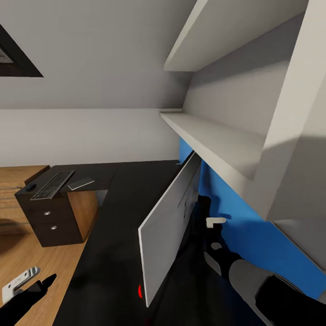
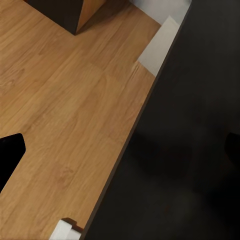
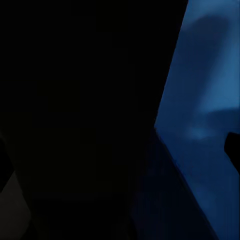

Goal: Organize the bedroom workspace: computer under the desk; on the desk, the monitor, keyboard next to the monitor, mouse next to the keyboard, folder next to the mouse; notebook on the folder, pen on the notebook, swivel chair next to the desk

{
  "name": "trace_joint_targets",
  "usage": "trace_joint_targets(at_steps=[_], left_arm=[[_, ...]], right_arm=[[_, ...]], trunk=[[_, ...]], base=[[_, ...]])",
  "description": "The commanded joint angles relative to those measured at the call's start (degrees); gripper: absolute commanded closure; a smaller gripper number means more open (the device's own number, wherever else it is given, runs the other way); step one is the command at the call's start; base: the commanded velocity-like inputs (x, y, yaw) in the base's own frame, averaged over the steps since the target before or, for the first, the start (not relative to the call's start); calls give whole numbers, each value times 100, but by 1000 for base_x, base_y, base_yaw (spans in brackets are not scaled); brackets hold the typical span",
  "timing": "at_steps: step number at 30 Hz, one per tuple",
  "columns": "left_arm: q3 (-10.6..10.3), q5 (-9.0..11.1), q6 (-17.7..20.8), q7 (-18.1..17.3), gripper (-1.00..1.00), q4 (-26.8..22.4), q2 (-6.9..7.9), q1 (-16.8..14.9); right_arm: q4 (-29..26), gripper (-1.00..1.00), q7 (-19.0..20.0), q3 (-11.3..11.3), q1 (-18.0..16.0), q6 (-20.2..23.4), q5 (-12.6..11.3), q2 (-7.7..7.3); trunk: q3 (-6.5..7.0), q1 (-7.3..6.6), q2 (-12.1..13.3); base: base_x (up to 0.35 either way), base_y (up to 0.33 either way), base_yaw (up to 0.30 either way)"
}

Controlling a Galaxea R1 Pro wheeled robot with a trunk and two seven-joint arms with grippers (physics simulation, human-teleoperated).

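Nearest us, at five o'clock in the head view, our right arm (image 1: 253, 280) reaches behind the monitor (image 1: 170, 226), which stands on the desk (image 1: 113, 253) showing its white back, a red dot at its lower corner; we cannot tell whether that gripper is apart or together. Our right wrist view adds the blue back panel (image 3: 200, 100) close up. At seven o'clock our left gripper (image 1: 38, 285) hangs over the wood floor (image 2: 65, 100); its state we cannot tell. At nine o'clock the keyboard (image 1: 52, 184) lies on the desk's far wing with the mouse (image 1: 30, 186) just beside it
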Motion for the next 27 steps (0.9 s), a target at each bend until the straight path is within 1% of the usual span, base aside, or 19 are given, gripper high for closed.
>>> trace_joint_targets(at_steps=[1, 17, 27], left_arm=[[-3, 62, 22, 57, -100, -10, 3, 1], [-36, 66, 22, 57, -100, -10, -6, 1], [-38, 66, 22, 57, -100, -10, -6, 1]], right_arm=[[3, -100, -24, 50, -5, -13, -37, 2], [6, -100, -19, 60, -5, -10, -28, 2], [6, -100, -19, 61, -5, -12, -28, 2]], trunk=[[-6, 1, -4], [-6, 1, -4], [-6, 1, -4]], base=[[0, 0, 0], [-14, 0, 0], [-267, 0, 0]])
